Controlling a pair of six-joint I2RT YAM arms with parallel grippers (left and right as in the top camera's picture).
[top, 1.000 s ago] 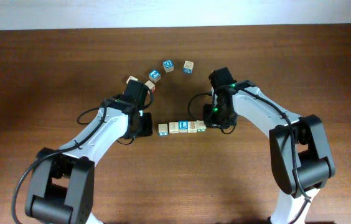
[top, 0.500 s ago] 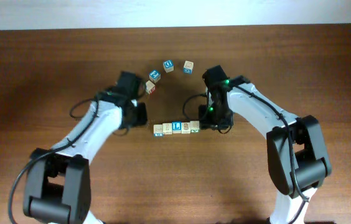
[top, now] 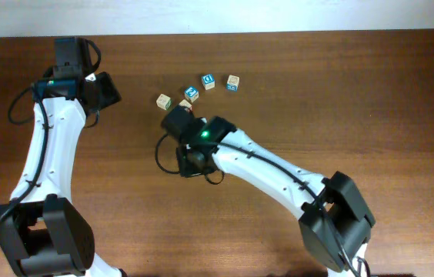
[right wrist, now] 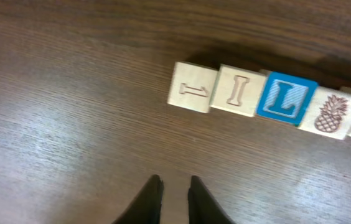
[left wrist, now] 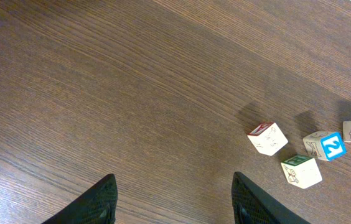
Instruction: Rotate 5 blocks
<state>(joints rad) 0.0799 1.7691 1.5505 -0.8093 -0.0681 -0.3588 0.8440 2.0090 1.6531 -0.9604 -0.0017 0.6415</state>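
The row of alphabet blocks (right wrist: pixel 241 92) lies just ahead of the right tool (right wrist: pixel 174 191), pinched nearly shut and empty, probably to nudge rather than grasp; the left tool (left wrist: pixel 175 204) gapes empty, well clear.

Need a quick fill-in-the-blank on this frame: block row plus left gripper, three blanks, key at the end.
1. In the right wrist view, the blue block shows a white letter ____.
2. The pale block next to it on the right in that view carries a ____ print.
3. The left gripper has its jaws ____, with nothing between them.

Missing words: L; pineapple; open
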